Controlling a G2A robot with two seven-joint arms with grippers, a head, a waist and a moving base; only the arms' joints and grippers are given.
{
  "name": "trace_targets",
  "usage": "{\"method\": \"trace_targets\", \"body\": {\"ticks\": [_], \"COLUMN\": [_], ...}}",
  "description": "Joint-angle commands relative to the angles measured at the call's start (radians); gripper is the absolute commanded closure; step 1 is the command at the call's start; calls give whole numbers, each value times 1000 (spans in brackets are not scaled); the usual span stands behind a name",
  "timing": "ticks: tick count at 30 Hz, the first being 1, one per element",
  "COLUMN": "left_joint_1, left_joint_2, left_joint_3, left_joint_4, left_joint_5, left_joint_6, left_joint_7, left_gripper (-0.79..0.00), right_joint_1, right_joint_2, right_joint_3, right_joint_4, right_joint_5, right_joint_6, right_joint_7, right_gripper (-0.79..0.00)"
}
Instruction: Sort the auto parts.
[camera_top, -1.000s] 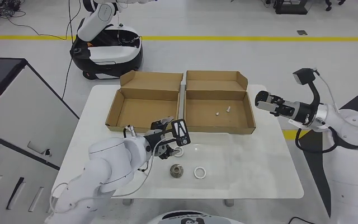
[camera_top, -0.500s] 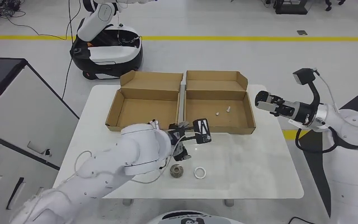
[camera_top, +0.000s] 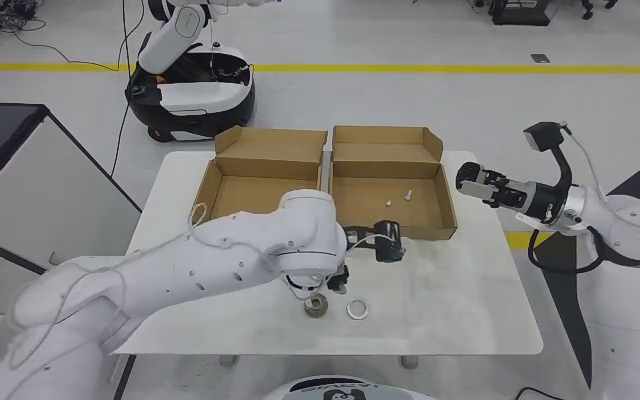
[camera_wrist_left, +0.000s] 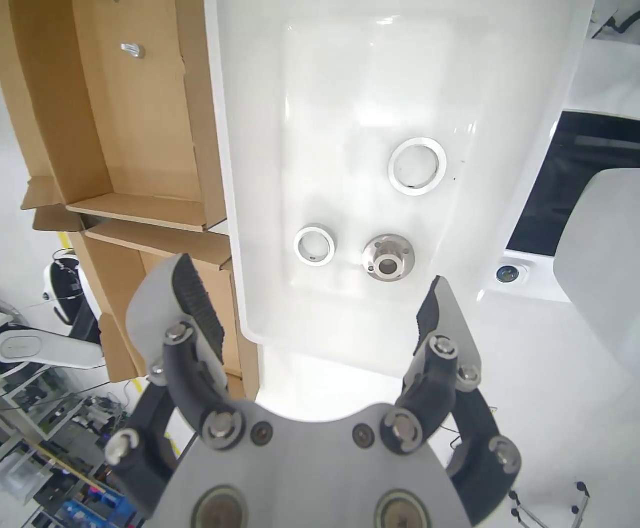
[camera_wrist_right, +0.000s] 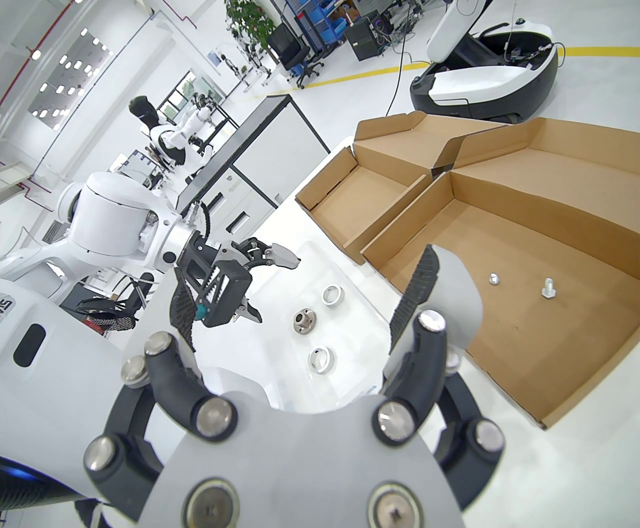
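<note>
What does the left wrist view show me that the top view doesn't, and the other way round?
Left wrist view only: the small ring beside the flanged hub, and the left gripper, open. Top view only: the right gripper out past the right box, which holds two small fasteners; the wrist view catches just one. Both: the hub, the large ring and the white table.
</note>
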Motion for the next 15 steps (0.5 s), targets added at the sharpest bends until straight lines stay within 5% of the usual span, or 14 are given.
{"method": "trace_targets", "body": {"ticks": [1,15], "left_joint_1": [-18,-35], "left_joint_2": [-12,-109], "left_joint_3": [36,117], "left_joint_4": [18,137], "left_joint_5": [-19,-60], "left_joint_6": [6,18], "left_joint_7": [0,18], "left_gripper": [-785,-785], "right_joint_1": [0,0], "right_joint_2": [0,0], "right_joint_3": [0,0], "right_joint_4": [0,0], "right_joint_5": [0,0], "right_joint_6": [0,0], "right_joint_7": [0,0], "right_gripper": [-785,-785]}}
